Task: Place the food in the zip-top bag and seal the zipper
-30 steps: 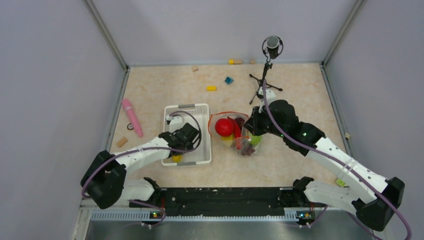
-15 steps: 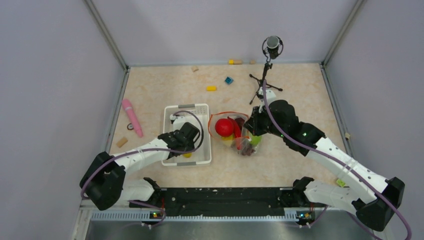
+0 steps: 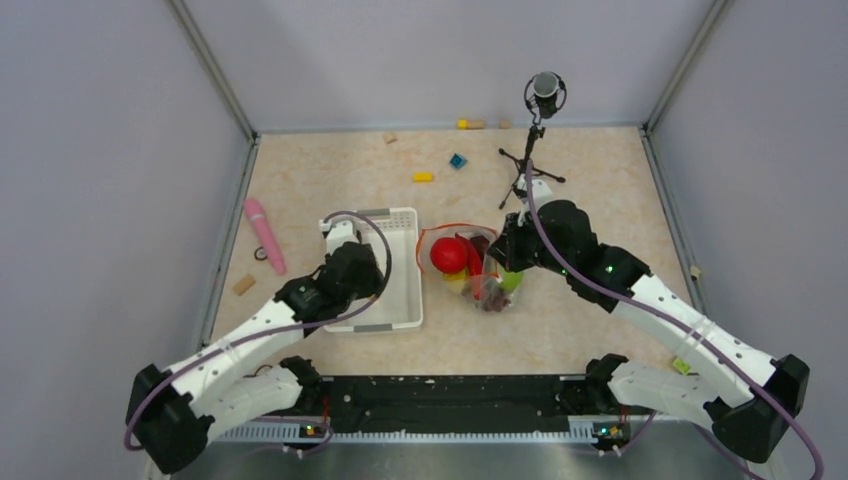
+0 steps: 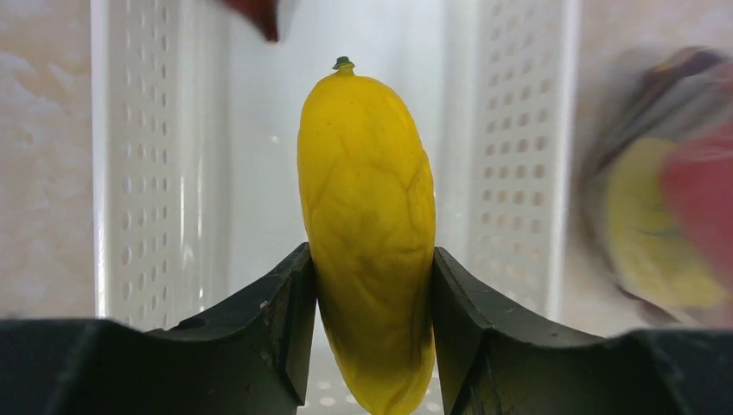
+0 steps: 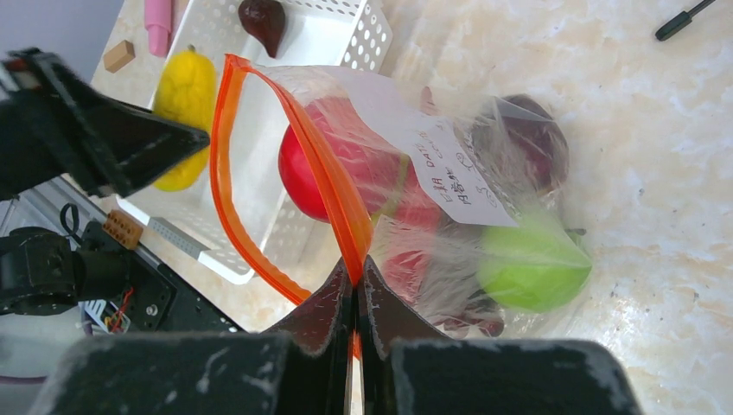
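We judged the yellow piece (image 4: 367, 173) should be carried clear over the basket (image 4: 510, 156) wall and released well inside the zip-top bag (image 5: 519, 156), not on its zipper (image 5: 302, 164). Our left gripper (image 4: 370, 264) clamped the piece's lower half, over the basket. The bag lay just beside the basket, its mouth held up by our right gripper (image 5: 356, 281), pinched tight on the zipper.

Clear zip-top bag (image 5: 449, 173) gapes, orange zipper (image 5: 216, 164) open; red apple (image 5: 302, 177), green fruit (image 5: 532, 264) inside; yellow piece (image 4: 367, 242) outside
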Available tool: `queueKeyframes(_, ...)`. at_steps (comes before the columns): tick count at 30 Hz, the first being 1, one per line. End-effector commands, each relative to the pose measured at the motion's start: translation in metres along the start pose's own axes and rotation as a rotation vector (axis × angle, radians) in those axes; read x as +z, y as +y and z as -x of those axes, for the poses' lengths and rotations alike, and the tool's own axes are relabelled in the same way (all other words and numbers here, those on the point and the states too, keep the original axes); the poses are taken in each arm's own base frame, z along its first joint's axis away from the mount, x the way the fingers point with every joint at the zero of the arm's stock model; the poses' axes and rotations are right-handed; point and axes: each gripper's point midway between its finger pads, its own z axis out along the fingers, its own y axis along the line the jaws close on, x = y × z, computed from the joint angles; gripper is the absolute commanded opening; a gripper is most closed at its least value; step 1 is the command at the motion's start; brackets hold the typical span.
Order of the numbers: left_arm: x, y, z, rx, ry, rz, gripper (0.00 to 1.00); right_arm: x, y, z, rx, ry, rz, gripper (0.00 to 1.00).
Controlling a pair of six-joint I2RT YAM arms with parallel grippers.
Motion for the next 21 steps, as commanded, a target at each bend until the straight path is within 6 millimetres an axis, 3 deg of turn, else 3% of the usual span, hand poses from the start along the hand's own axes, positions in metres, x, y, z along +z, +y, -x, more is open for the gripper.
queueKeyframes(1,-0.046,-0.052,0.064,-0.021,-0.221,-0.307,0.00,-0.001,0.004,0.014,0.019,-0.051,0.015,0.00)
queueKeyframes(6,-0.127,-0.115,0.092,0.162,-0.437,-0.819,0.00,0.000,0.008,0.014,0.032,-0.036,0.031,0.00)
queueKeyframes(9,-0.169,-0.142,0.080,0.432,-0.548,-1.094,0.00,-0.001,0.010,0.014,0.030,-0.024,0.036,0.00)
queueKeyframes(12,-0.189,-0.160,0.056,0.703,-0.610,-1.298,0.00,-0.003,0.015,0.014,0.026,-0.010,0.060,0.00)
queueKeyframes(16,-0.185,-0.174,0.030,1.040,-0.548,-1.448,0.00,-0.006,0.022,0.012,0.035,0.042,0.099,0.00)
queueKeyframes(21,-0.160,-0.187,0.024,1.231,-0.411,-1.480,0.00,-0.011,0.036,0.009,0.045,0.092,0.170,0.00)
